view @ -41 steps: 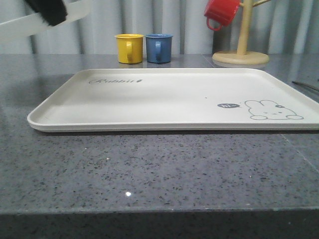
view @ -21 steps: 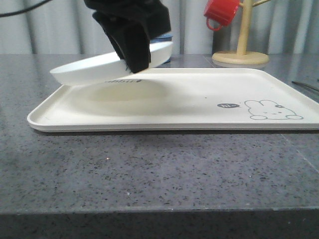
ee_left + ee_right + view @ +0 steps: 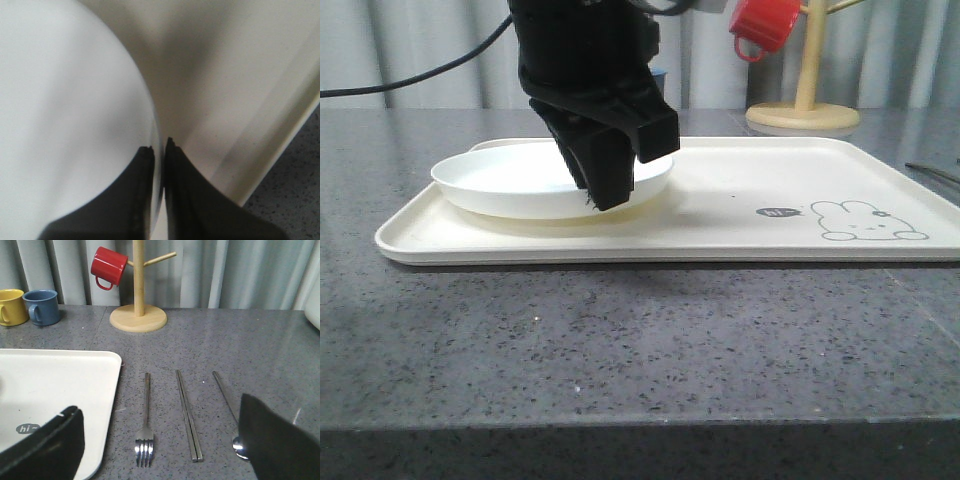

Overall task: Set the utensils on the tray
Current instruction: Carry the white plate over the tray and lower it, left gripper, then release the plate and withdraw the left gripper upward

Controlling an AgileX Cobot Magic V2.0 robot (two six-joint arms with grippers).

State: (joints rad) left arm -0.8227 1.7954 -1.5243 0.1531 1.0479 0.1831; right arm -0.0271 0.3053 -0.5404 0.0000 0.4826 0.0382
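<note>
The white plate [image 3: 510, 180] lies level on the left part of the cream tray [image 3: 770, 180]. My left gripper [image 3: 605, 195] comes down from above and is shut on the plate's near right rim. In the left wrist view its gripper [image 3: 159, 147] pinches the thin edge of the plate [image 3: 60, 100] over the tray [image 3: 225, 75]. The fork [image 3: 144, 440], chopsticks [image 3: 187, 415] and spoon [image 3: 226, 395] lie side by side on the grey counter to the right of the tray [image 3: 60, 380]. My right gripper [image 3: 157, 407] hovers open above them, holding nothing.
A wooden mug tree [image 3: 138, 290] with a red mug [image 3: 109, 266] stands behind the utensils. A yellow mug [image 3: 11, 306] and a blue mug [image 3: 42, 306] stand behind the tray. The tray's right half with the rabbit drawing [image 3: 865, 222] is bare.
My left gripper brought the plate from the upper left down over the tray; it was tilted above the tray and now lies level on it.
</note>
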